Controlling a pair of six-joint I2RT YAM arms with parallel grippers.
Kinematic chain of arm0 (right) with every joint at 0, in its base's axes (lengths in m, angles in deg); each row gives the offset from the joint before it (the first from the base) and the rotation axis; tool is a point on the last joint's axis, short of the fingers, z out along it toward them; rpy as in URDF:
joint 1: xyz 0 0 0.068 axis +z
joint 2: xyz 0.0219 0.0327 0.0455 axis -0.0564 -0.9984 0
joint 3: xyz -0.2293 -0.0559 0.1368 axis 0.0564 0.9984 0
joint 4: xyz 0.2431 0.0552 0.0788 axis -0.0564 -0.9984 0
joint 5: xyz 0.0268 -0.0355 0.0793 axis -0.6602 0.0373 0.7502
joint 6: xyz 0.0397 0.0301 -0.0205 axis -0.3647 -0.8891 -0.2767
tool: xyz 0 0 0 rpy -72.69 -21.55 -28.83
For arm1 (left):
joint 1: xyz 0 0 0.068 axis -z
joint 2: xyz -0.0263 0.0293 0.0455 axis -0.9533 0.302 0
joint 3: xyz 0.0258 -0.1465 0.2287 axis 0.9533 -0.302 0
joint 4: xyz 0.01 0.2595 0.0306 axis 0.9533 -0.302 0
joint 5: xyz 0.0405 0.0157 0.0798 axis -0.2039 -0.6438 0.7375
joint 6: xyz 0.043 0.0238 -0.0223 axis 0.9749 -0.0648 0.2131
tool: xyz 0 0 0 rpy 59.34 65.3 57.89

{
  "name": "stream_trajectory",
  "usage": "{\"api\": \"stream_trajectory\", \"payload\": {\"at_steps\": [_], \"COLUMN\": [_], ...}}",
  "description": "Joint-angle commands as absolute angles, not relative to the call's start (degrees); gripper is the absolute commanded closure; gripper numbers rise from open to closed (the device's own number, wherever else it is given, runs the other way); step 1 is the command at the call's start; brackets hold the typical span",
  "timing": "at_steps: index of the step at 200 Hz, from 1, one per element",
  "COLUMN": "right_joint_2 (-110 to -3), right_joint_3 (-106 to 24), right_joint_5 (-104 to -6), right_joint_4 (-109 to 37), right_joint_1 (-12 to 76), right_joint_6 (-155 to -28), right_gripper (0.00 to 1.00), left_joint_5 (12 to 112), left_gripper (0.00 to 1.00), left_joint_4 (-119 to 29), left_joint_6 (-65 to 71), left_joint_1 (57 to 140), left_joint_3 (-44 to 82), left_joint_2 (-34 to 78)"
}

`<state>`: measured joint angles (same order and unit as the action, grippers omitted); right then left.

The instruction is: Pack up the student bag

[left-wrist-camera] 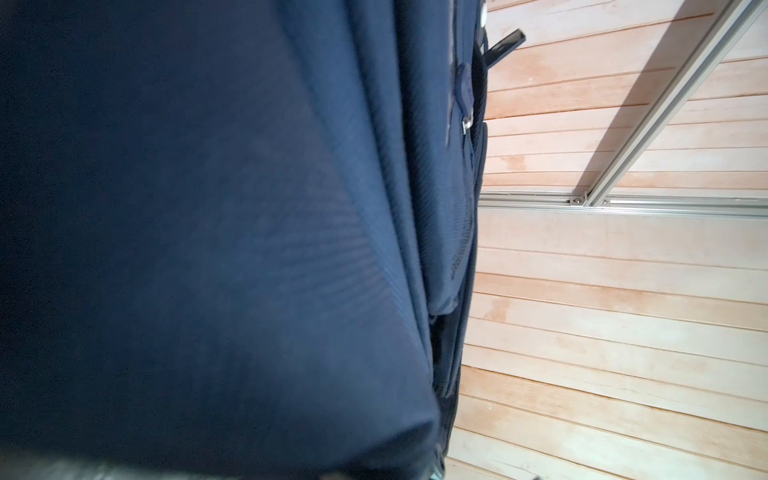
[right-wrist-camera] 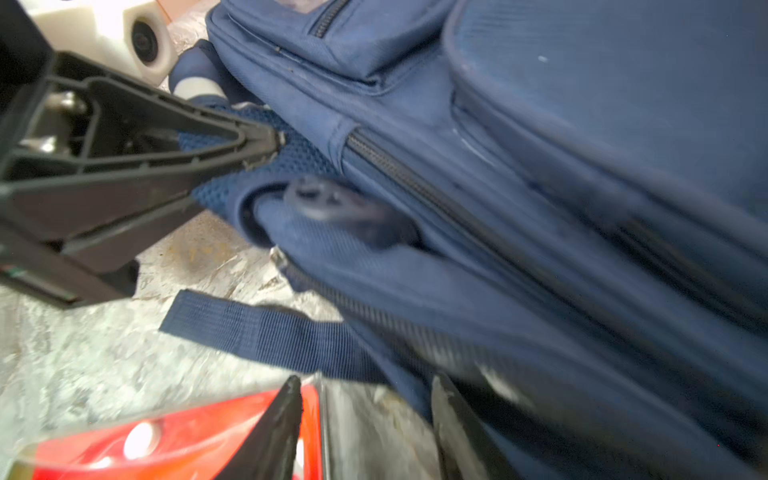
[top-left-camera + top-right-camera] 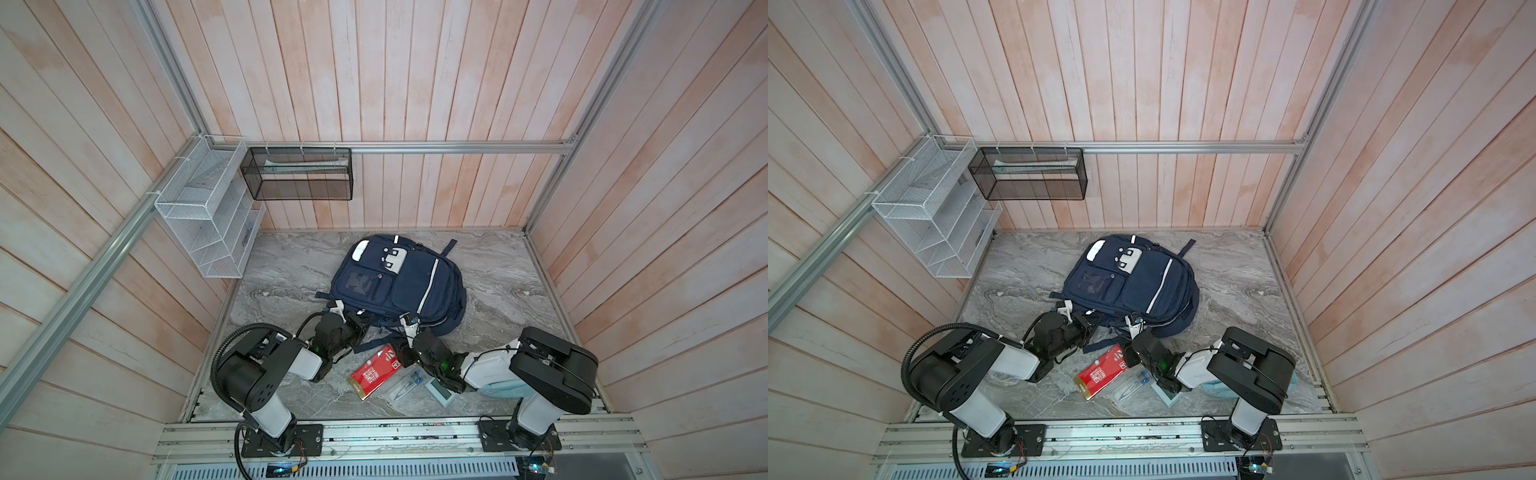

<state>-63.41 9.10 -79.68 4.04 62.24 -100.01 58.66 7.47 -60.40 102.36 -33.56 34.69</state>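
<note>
The grey marbled table [image 3: 291, 266] is seen in both top views, closed in by walls of pale wooden boards. On the left wall a white wire basket [image 3: 203, 208] is hung, and on the back wall a black mesh basket [image 3: 297, 174].

The student bag [image 3: 415, 286] is laid flat near the middle of the table, its front side turned up, and its near edge is reached by both arms. In the left wrist view most of the picture is filled by its navy cloth [image 1: 208, 208].

The left gripper [image 2: 266, 145] is placed at the near left edge of the bag. Its jaws are pressed together, and a fold of the bag's blue mesh fabric [image 2: 299, 162] is pinched between them. The right gripper [image 2: 365, 378] is held just beside the near edge of the bag. Its two fingers [image 2: 286, 415] are spread apart, and nothing is gripped between them.

A loose strap [image 2: 266, 328] of the bag is laid on the table between the grippers.

A red packet [image 3: 374, 372] is found on the table in front of the bag, partly under the right gripper. Just beside it a clear packet [image 3: 405, 384] with pens is laid, then a small pale device [image 3: 440, 392]. A light-blue pouch [image 3: 498, 392] is mostly hidden under the right arm.
</note>
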Motion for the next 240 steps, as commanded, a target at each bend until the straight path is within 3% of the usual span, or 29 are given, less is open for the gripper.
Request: {"api": "stream_trajectory", "payload": {"at_steps": [1, 48, 94, 135, 149, 173, 186, 240], "right_joint_2": [-62.65, -69.73, -75.64, -77.88, -78.79, -77.98, -76.4, -67.76], "right_joint_3": [10.0, 3.23, -5.49, -9.48, -10.43, -9.12, -7.39, 0.75], "right_joint_5": [-80.32, -84.36, -94.68, -96.21, -95.39, -93.52, -91.51, -75.9], "right_joint_4": [3.66, 4.45, 3.97, 5.5, 5.25, 4.32, 2.95, -1.59], "right_joint_1": [63.13, 65.09, 64.85, 63.45, 62.84, 62.13, 61.67, 59.66], "right_joint_6": [-102.93, -100.14, -97.17, -95.1, -94.66, -95.2, -96.67, -99.1], "right_gripper": [0.49, 0.45, 0.44, 0.45, 0.53, 0.9, 1.0, 1.0], "left_joint_5": [59.13, 59.61, 59.79, 59.83, 59.72, 59.62, 59.66, 58.38], "left_gripper": [1.0, 1.0, 1.0, 1.0, 1.0, 1.0, 1.0, 1.0], "left_joint_4": [13.02, 10.47, 6.97, 8.12, 8.71, 9.38, 8.68, 10.67], "left_joint_6": [-60.82, -60.64, -59.75, -60.53, -60.82, -61.04, -60.14, -58.56], "left_joint_1": [102.88, 103.27, 103.49, 104.31, 104.67, 104.21, 103.37, 97.29], "left_joint_3": [-30.5, -30.64, -30.96, -31.58, -31.59, -31.71, -31.3, -29.37], "left_joint_2": [33.32, 29.73, 26.91, 28.03, 28.93, 30.03, 30.45, 34.92]}}
